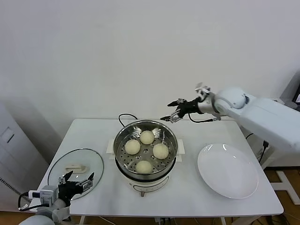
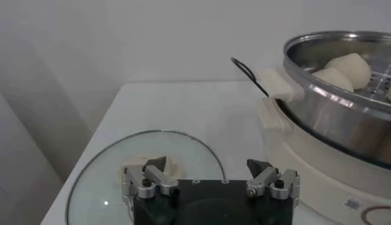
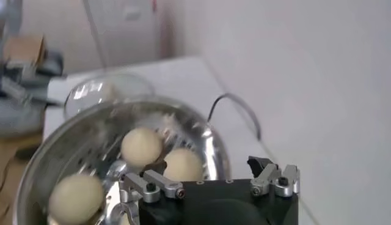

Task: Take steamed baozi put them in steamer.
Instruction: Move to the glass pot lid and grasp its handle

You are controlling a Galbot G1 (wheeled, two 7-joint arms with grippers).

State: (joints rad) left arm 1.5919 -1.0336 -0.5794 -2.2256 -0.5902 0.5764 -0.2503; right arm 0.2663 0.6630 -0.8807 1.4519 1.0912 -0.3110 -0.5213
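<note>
Inside shiny steel steamer (image 1: 123,140): four smooth round baozi (image 1: 146,137).

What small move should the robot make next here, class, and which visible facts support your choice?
Probably draw the right tool back from above the steamer. It hangs open and empty, all four baozi sit on the perforated tray, and the plate is bare. The left tool waits open by the glass lid.

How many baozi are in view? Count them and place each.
4, all on the steamer tray: back baozi, left baozi, right baozi, front baozi. The plate holds none.
</note>
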